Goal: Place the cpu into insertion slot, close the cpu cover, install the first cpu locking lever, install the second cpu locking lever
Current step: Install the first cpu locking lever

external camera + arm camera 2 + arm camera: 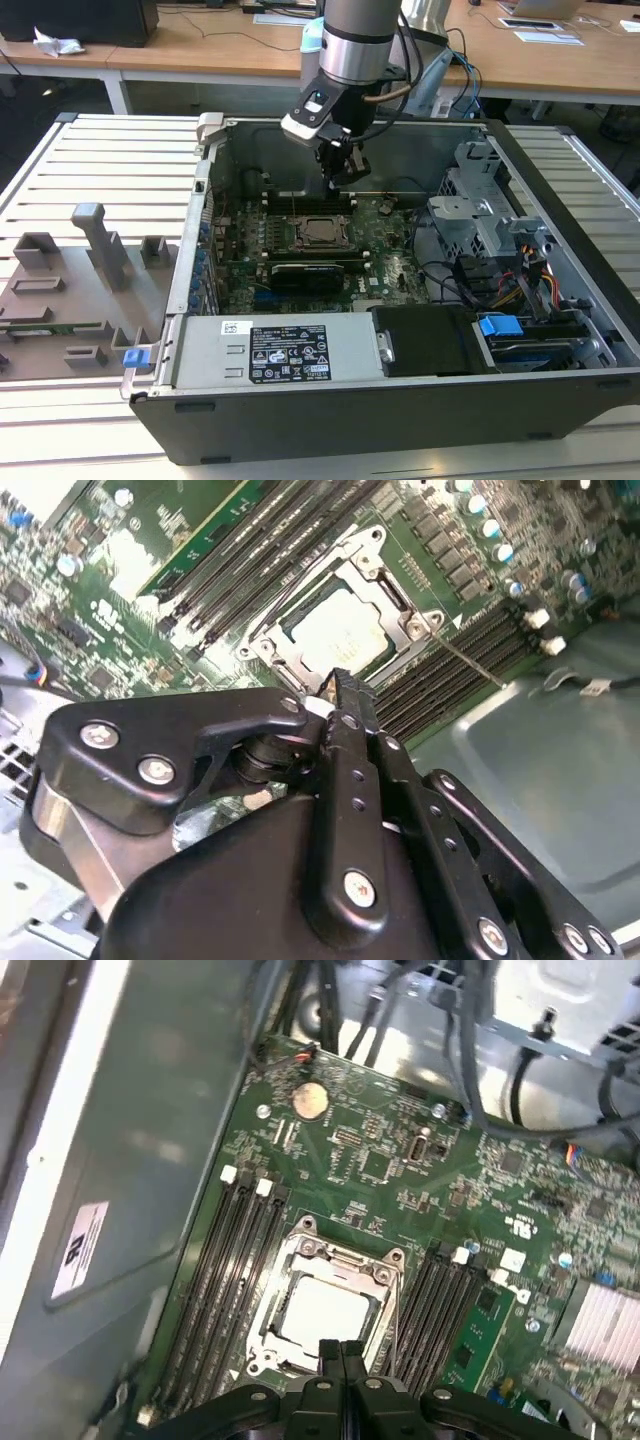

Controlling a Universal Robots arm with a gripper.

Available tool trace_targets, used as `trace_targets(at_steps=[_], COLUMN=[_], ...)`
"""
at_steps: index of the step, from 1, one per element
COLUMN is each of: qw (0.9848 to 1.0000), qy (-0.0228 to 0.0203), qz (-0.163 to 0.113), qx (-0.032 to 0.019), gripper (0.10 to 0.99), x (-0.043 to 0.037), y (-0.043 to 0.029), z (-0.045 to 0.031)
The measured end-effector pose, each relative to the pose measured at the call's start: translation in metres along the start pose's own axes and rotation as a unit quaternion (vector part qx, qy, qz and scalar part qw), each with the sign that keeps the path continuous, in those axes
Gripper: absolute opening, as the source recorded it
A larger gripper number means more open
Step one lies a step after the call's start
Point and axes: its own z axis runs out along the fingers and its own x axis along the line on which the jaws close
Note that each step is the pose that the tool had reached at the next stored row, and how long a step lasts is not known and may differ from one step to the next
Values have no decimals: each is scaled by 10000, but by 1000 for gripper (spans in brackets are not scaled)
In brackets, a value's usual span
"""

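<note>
The cpu lies flat in the insertion slot on the green motherboard, its pale metal top showing in both wrist views. The silver cpu cover is folded down around the cpu as a frame. A thin metal lever runs from one corner of the cover out over the memory slots. My gripper hangs a little above the socket's far side. Its black fingers are pressed together, shut on nothing.
The motherboard sits in an open computer case with high walls. A drive cage and cables stand at the exterior view's right, and the power supply is in front. Grey fixtures rest on the table outside the case.
</note>
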Motion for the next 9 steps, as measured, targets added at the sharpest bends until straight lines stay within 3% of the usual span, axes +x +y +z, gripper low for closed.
trace_targets(at_steps=[3,5,9], qw=[9996,9982,9961], qy=[-14,-31,-46], qz=[-264,-602,-885], qx=[-1,-2,-3], gripper=[106,106,106], x=[0,0,0], y=[0,0,0], z=[0,0,0])
